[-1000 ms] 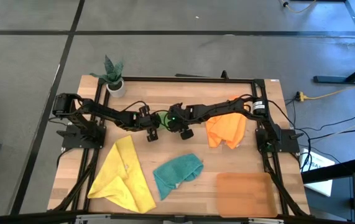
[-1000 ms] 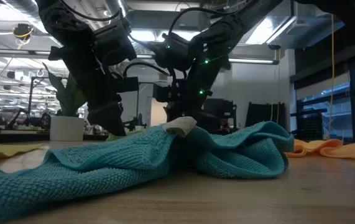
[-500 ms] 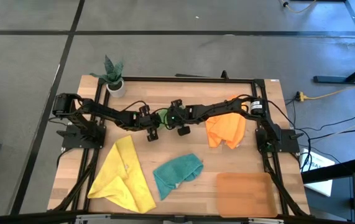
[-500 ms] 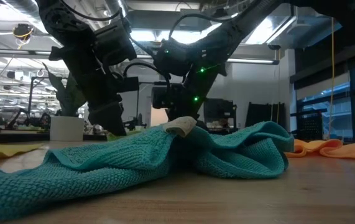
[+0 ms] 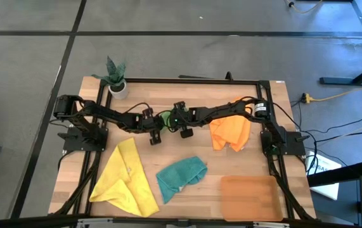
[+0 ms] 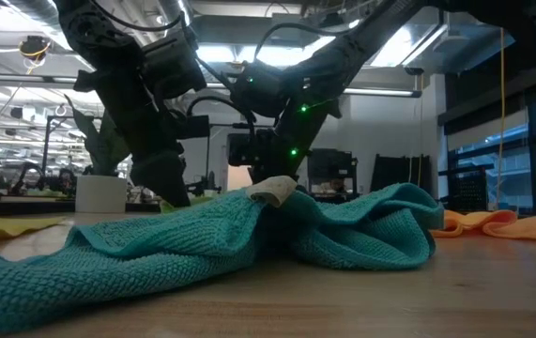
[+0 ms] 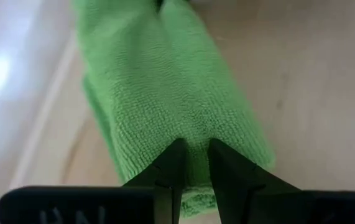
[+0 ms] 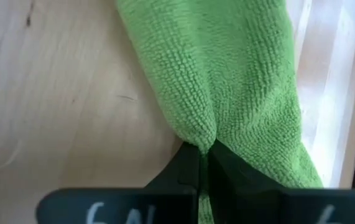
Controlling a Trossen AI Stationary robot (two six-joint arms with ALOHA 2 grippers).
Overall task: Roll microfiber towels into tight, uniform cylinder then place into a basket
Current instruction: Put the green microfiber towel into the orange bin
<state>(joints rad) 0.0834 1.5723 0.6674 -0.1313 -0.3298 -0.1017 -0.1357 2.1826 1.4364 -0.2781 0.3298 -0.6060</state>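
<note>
Both grippers work on the green towel [image 5: 164, 118], which lies near the middle of the table [image 5: 187, 88] toward its far edge, between the two arms. In the left wrist view the left gripper [image 7: 193, 163] has its fingers nearly closed, pinching a small fold of the green cloth. In the right wrist view the right gripper [image 8: 203, 163] has its fingers clenched on another fold of the same towel. The yellow towel [image 5: 127, 177] and the teal towel [image 5: 179, 177] lie crumpled near the front of the table, the orange towel [image 5: 230, 133] is on the right side, and the basket [image 5: 250, 197] stands at the front right corner, with no towel visible inside. I judge that the main risk is in the thin pinches: each holds only a little cloth, so if the arms pull apart or lift, the fabric can slip out. If one side is turned more than the other, the roll can become loose or cone-shaped instead of uniform. The towel is also near the far edge, so a strong push may move it against the frame.
</note>
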